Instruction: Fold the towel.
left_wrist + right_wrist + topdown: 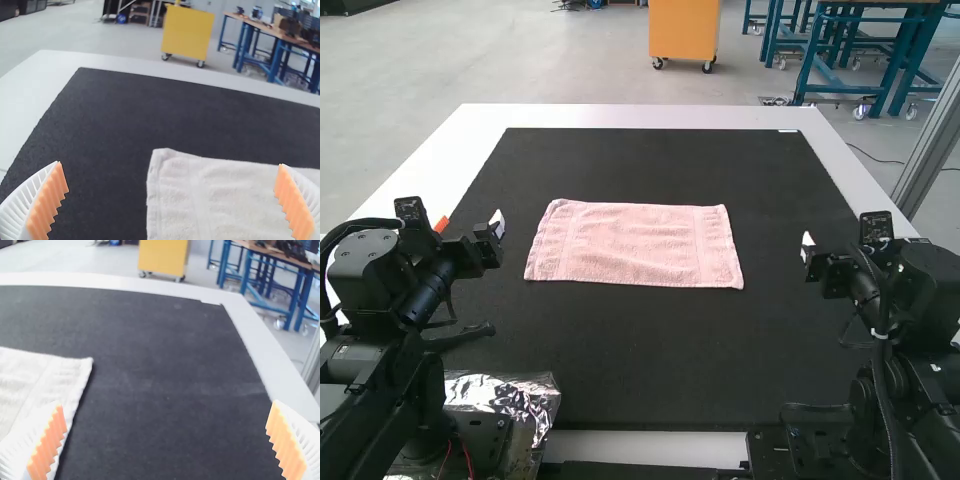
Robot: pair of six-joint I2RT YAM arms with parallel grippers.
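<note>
1. The pink towel (635, 243) lay flat on the black mat (640, 340) that covered most of the white worktop (640, 115), its long edges running from side to side between the two arms. From where I stood, I couldn't tell whether it was one layer or already doubled.
2. The left hand (170, 164) had its fingers wide apart with nothing between them, off to the left of the towel.
3. The right hand (167, 404) was parted just as wide, also holding nothing, beyond the towel's right end.
4. To my eye, the job stood at the approach, ahead of any grip on the cloth.
5. The next move probably called for both hands to come in low over the corners of one edge, pinch them, then carry that edge evenly across; an uneven lift could have skewed the fold.
</note>
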